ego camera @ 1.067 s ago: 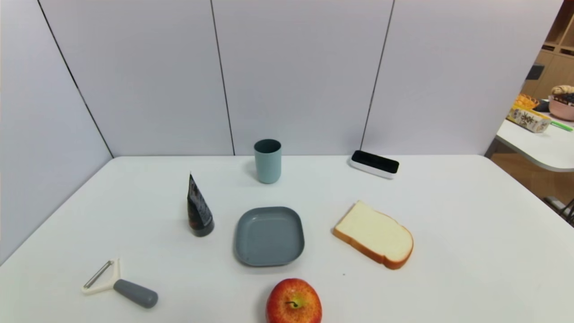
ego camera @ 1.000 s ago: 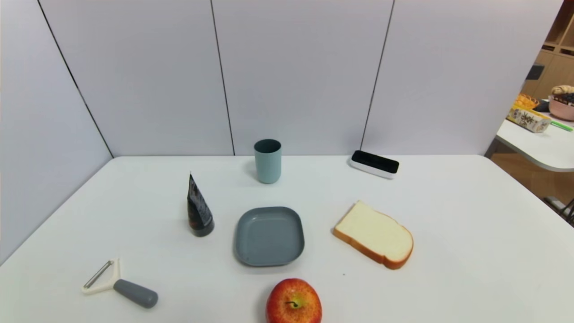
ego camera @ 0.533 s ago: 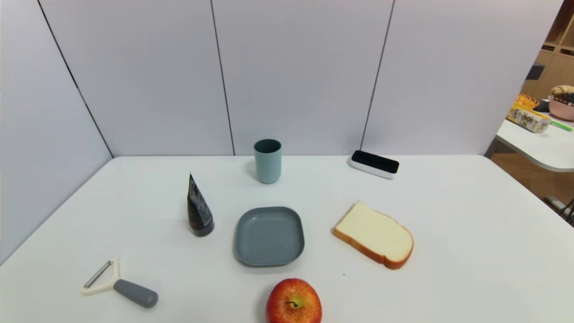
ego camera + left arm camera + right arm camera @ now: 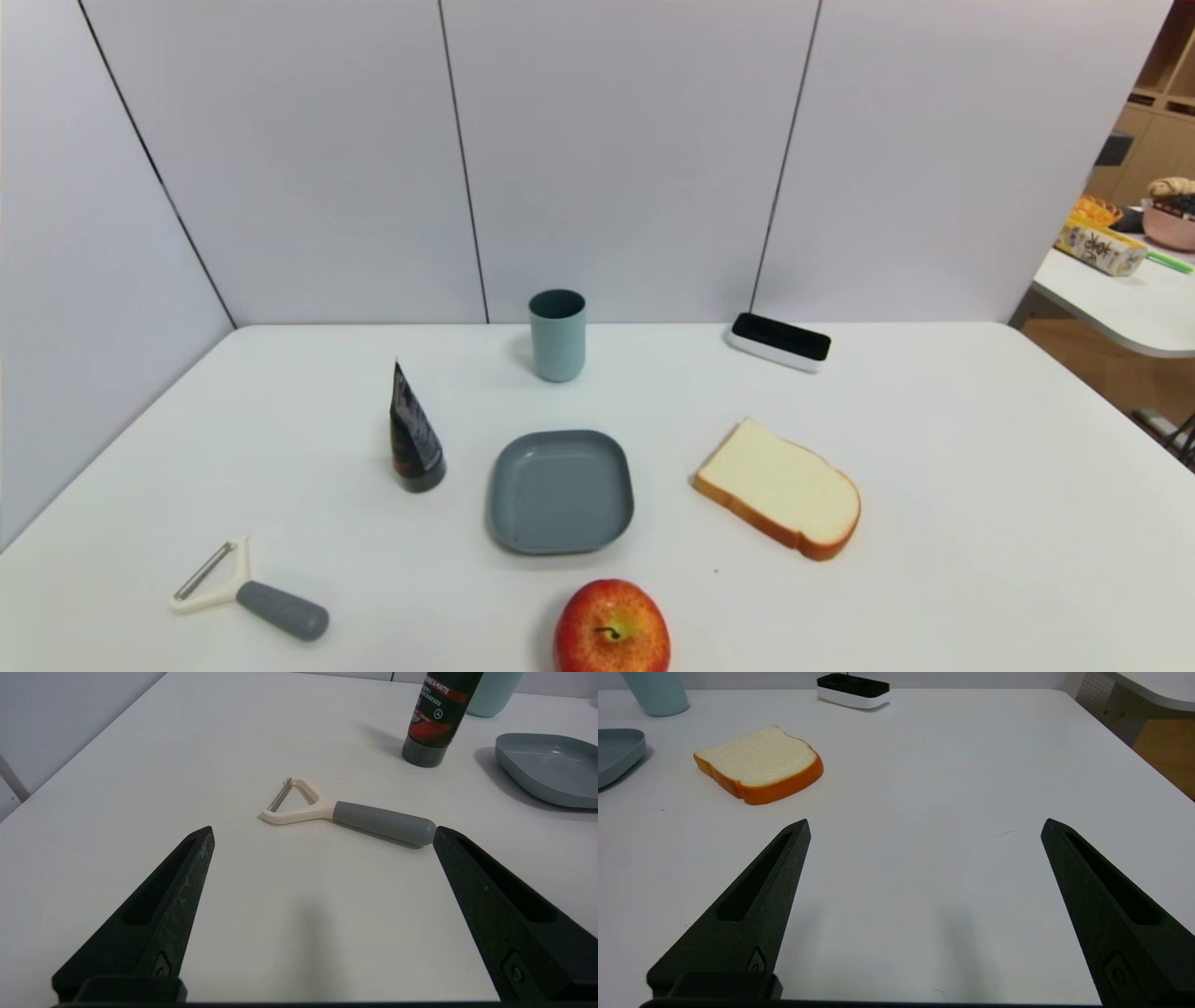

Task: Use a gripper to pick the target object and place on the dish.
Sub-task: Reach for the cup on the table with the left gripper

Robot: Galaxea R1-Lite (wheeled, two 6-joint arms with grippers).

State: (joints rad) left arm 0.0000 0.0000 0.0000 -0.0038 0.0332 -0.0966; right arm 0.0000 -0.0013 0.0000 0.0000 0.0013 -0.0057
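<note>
Has the left end effector [image 4: 323,828] on the near side toward eight o'clock from the dish [image 4: 562,493], spread wide and gripping nothing. Shows the peeler [image 4: 250,590] farther out, flat on the surface [image 4: 934,560] at eight o'clock from the dish, grey handle pointing toward four. Next, between nine and ten, has the black tube [image 4: 416,439] standing on its cap. Has the pale teal cup [image 4: 558,345] upright at twelve, apart from the dish, which lies flat with nothing on it. Shows the apple [image 4: 612,630] near the dish at five, stem up, partly cut off by the head view. Has the bread [image 4: 780,488] flat at three, and the black-and-white box [image 4: 780,343] farther off at two. Has the right end effector [image 4: 926,821] on the near side toward four, likewise wide open and holding nothing.
</note>
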